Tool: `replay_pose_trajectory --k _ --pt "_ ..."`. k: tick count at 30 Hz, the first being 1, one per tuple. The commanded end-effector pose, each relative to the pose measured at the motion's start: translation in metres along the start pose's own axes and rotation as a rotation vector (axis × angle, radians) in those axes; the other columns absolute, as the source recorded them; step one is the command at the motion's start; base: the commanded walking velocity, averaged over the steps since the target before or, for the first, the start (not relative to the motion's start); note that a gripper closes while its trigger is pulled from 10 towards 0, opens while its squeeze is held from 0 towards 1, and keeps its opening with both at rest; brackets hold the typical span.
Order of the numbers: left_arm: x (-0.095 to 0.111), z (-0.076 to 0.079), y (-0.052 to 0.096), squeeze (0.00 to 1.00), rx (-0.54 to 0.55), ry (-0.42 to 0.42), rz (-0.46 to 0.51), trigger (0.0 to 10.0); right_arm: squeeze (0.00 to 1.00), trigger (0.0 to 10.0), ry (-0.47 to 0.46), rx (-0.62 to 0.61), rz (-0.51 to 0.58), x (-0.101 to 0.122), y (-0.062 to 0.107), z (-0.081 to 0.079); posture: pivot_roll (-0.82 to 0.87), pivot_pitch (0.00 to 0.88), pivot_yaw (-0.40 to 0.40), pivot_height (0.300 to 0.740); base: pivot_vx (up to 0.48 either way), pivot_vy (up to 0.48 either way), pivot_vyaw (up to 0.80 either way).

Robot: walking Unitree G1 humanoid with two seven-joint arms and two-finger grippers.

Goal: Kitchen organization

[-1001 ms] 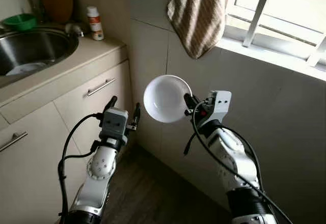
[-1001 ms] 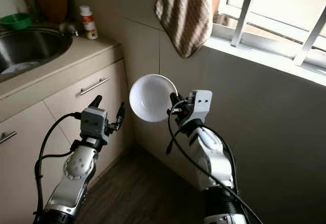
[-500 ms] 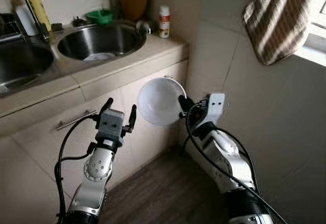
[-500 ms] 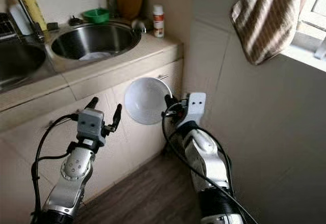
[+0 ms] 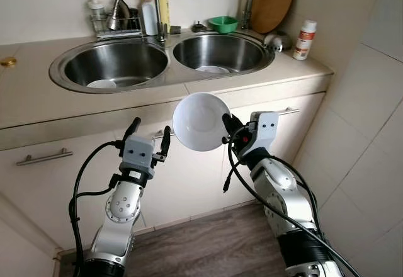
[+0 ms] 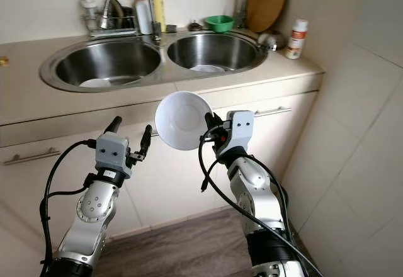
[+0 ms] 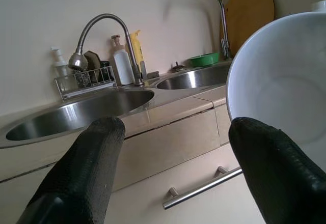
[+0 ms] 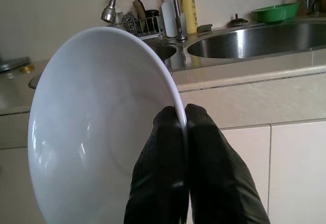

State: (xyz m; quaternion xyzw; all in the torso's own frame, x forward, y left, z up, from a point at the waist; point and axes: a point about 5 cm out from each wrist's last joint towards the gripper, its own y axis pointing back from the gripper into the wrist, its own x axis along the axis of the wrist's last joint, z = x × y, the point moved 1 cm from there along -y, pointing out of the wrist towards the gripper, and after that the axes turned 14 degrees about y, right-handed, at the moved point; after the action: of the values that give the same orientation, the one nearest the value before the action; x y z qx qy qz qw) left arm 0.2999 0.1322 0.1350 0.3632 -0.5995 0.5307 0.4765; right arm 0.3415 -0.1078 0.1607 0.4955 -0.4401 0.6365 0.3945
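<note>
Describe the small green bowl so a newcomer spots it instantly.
Start at the double stainless steel sink set in the beige counter. Behind the right basin, against the wall, sits the small green bowl, left of the round wooden cutting board. It is the only green item, unlike the white bowl pinched in the right gripper.

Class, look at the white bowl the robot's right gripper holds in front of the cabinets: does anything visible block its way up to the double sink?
Nothing visible does. The right gripper pinches the white bowl by its rim, below the counter edge. The open left gripper sits beside it, off to the left. Each sink basin already holds a dish.
</note>
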Motion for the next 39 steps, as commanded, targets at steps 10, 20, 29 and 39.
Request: replay_pose_trajectory --k 10,20,29,39 --pt "0.009 -0.003 -0.003 0.0 0.006 -0.01 0.049 10.0 0.0 0.0 0.306 -0.13 0.237 0.045 -0.005 0.009 0.11 0.0 -0.023 0.74 0.26 0.0 0.8" --pt "0.009 -0.002 -0.003 0.0 0.006 -0.006 0.054 10.0 0.0 0.0 0.395 -0.225 0.284 0.052 -0.004 0.016 0.11 0.0 -0.025 0.74 0.27 0.0 0.8" --pt "0.009 -0.001 -0.004 0.0 0.004 -0.002 0.057 10.0 0.0 0.0 0.377 -0.289 0.314 0.057 -0.003 0.023 0.1 0.0 -0.025 0.74 0.333 0.0 0.0" --pt "0.009 -0.001 -0.003 0.0 0.001 -0.002 0.057 10.0 0.0 0.0 0.339 -0.336 0.3 0.053 -0.004 0.029 0.11 0.0 -0.024 0.74 0.382 0.0 -0.64"
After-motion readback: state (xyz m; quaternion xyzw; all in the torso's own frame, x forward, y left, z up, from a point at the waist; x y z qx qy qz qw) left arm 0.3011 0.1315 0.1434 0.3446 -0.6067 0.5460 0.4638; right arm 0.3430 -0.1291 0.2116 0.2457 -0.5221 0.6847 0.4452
